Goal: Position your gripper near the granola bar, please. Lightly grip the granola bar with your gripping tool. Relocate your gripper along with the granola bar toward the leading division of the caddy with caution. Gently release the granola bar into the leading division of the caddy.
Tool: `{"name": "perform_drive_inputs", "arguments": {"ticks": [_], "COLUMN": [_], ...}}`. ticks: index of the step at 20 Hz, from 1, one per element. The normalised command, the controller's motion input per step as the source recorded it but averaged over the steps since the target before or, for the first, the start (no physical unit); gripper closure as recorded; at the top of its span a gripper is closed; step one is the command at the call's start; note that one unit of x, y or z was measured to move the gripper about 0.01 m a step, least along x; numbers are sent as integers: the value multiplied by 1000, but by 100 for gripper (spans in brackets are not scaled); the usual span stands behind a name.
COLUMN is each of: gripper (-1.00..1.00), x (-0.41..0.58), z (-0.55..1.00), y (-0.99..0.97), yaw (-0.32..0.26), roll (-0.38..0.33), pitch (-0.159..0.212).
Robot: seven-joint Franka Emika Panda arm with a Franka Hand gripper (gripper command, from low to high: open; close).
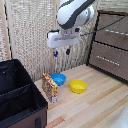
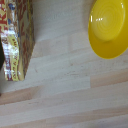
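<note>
The granola bar (image 1: 49,87) stands upright on the wooden table, a yellow and brown-orange packet with a white end at the bottom, right beside the caddy's near wall. In the wrist view the granola bar (image 2: 17,40) fills one side of the picture. The caddy (image 1: 15,95) is a large black box with thin dividers at the exterior view's left. My gripper (image 1: 62,52) hangs high above the table, well above the bowls and apart from the bar. Its two dark-blue fingers stand wide apart with nothing between them.
A blue bowl (image 1: 58,78) sits just behind the bar. A yellow bowl (image 1: 78,86) sits to the exterior view's right of it and shows in the wrist view (image 2: 109,29). A brown drawer cabinet (image 1: 110,45) stands at the back right. A woven screen (image 1: 25,35) backs the table.
</note>
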Motion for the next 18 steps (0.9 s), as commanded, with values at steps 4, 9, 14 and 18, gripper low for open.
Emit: {"name": "perform_drive_inputs", "arguments": {"ticks": [4, 9, 14, 18], "gripper": [-100, -100, -100, -100], "x": [60, 65, 135, 165], "z": [-302, -295, -389, -604], "y": [715, 810, 557, 338], "yaw": [-52, -54, -26, 31], "roll": [-118, -124, -131, -169], "pitch": [25, 0, 19, 58]}}
